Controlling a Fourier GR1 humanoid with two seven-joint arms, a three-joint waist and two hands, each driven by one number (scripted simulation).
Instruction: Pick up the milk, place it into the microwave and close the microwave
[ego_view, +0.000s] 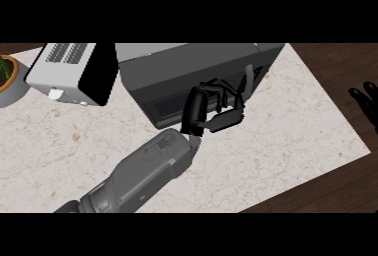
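The dark grey microwave (193, 65) stands at the back middle of the counter, its front facing me. Its door (249, 82) is shut, its handle a thin upright piece at the front's right side. My left hand (198, 111) is at the microwave's front, just left of that handle. Its fingers (215, 88) are loosely bent and spread, with nothing showing between them and the thumb. No milk is visible anywhere; the inside of the microwave is hidden behind its shut door. My right hand (365, 102) rests open at the right edge, fingers up.
A white and black toaster (70, 72) stands left of the microwave. A potted plant (7, 80) sits at the far left edge. The pale marble counter (295, 135) ends at the right and lower right, where dark wood floor shows.
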